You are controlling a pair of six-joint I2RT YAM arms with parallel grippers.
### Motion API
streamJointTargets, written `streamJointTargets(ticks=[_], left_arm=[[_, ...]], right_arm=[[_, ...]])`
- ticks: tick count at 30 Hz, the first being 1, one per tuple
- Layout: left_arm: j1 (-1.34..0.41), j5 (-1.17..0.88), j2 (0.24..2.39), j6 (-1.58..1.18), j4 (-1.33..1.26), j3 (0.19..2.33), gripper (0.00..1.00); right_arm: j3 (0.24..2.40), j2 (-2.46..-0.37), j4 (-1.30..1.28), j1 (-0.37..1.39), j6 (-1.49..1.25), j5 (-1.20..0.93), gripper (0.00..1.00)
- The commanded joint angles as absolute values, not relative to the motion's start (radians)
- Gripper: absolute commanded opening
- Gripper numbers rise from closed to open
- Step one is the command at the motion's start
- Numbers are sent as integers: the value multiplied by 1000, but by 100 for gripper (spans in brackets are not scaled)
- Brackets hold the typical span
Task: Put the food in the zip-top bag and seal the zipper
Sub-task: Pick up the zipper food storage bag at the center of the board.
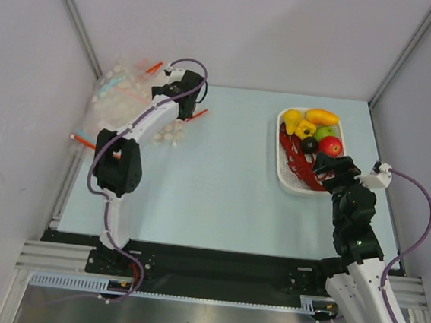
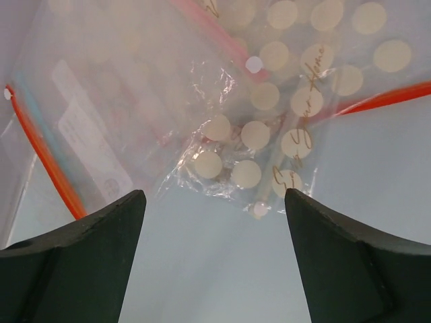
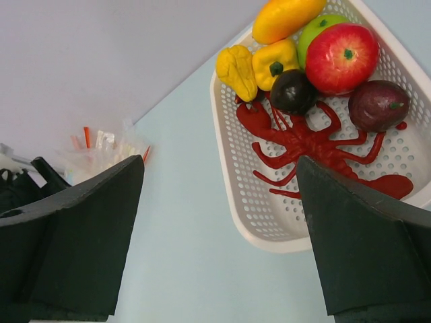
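The food lies in a white perforated basket [image 1: 283, 176] at the right: mango [image 3: 286, 17], green apple [image 3: 316, 30], red apple [image 3: 341, 57], yellow bell pepper [image 3: 275, 62], dark round fruit [image 3: 291, 91], a purple fruit [image 3: 378, 104] and red lobster [image 3: 316, 145]. My right gripper [image 3: 219, 165] is open and empty, over the basket's near edge [image 1: 326, 166]. My left gripper [image 2: 212, 198] is open and empty above the table, just short of a pile of bags [image 1: 122, 95]. In the left wrist view a plain clear bag [image 2: 87, 121] with a red-orange zipper strip [image 2: 44, 158] lies at the left.
Clear bags printed with white dots [image 2: 269, 134] lie over and beside the plain bag, with another red strip [image 2: 384, 99] at the right. A second yellow piece [image 3: 237, 70] sits in the basket. Grey walls close the table at the back and both sides.
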State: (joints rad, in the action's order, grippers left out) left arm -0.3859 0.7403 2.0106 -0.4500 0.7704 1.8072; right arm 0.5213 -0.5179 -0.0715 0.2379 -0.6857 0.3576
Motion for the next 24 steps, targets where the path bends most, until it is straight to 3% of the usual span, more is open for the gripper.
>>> streamJointTargets(ticks=[1,6,10,18,21,22,24], left_arm=[[-341,779,2101,-364,968,1949,89],[-302,804,2198,-298,983,1991,88],[-247,709,2266,-270,995,2026,81],[-216,672,2353,-276,1031,2080,80],[-199,650,2381,-291,1052,2100,68],[-193,655,2384,-308,1061,2103,56],[-186,660,2369,-324,1057,2094,45]], right_arm=[[523,-518,-28,233,-676,351,100],[523,-514,-31,235,-672,354,100],[522,-517,-28,235,-673,354,100],[520,-518,-26,235,-676,348,100],[520,-515,-26,235,-676,347,100],[520,-515,-26,235,-675,348,100],[520,-515,-26,233,-675,345,100]])
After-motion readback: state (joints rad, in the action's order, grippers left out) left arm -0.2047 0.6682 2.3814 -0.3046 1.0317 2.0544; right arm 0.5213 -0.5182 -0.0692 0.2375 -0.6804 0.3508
